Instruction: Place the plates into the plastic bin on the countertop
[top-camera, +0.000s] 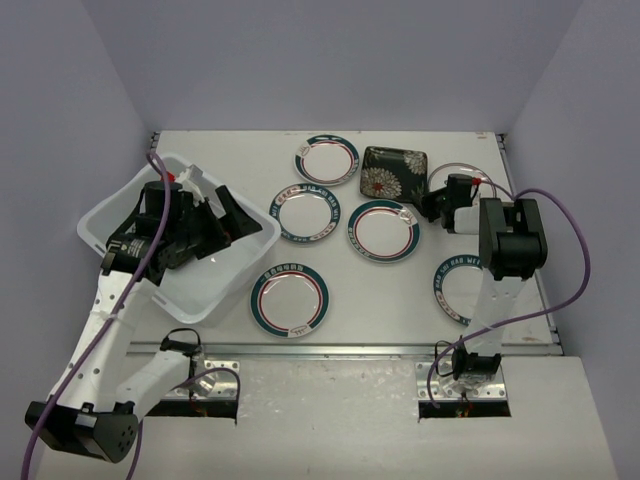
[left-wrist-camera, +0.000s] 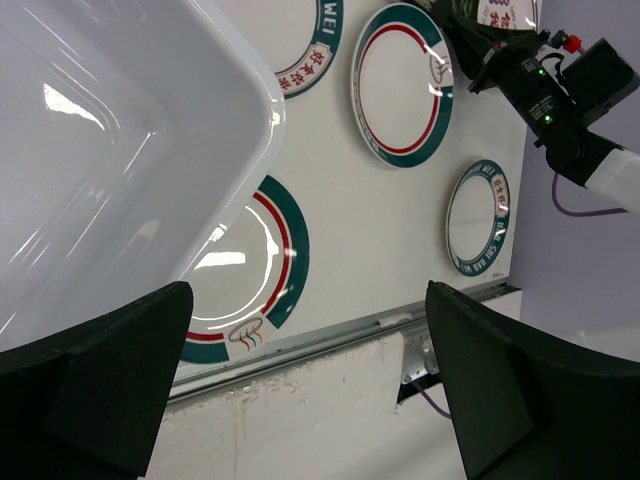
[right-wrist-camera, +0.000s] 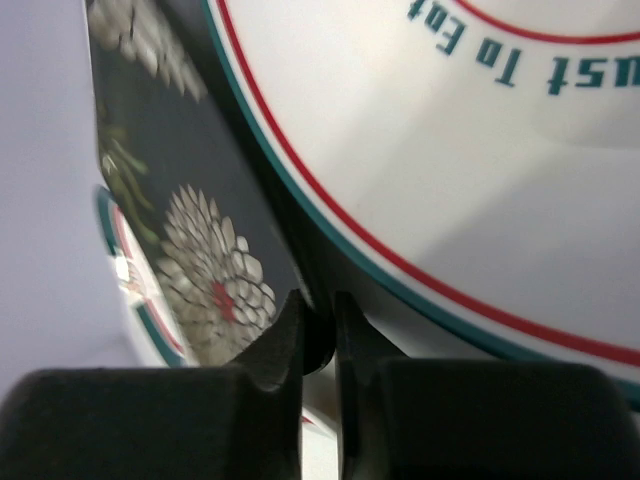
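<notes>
So the right claw (right-wrist-camera: 318, 300) has its fingers nearly pressed together, just a thin slit, pinching the corner of the black square plate with white flowers. The white round plate right beside it has thin teal and red lines at the edge and teal lettering further in.

The left claw (left-wrist-camera: 308, 290) is spread wide over the plastic bin (top-camera: 95, 225), a translucent white tub at the left of the countertop (top-camera: 380, 300). The teal-rimmed plates (top-camera: 308, 213) lie out on the countertop. The front plate (top-camera: 290, 298) sits just beside the bin's corner, near the metal rail (top-camera: 330, 350). There's bare surface between it and the right arm.
</notes>
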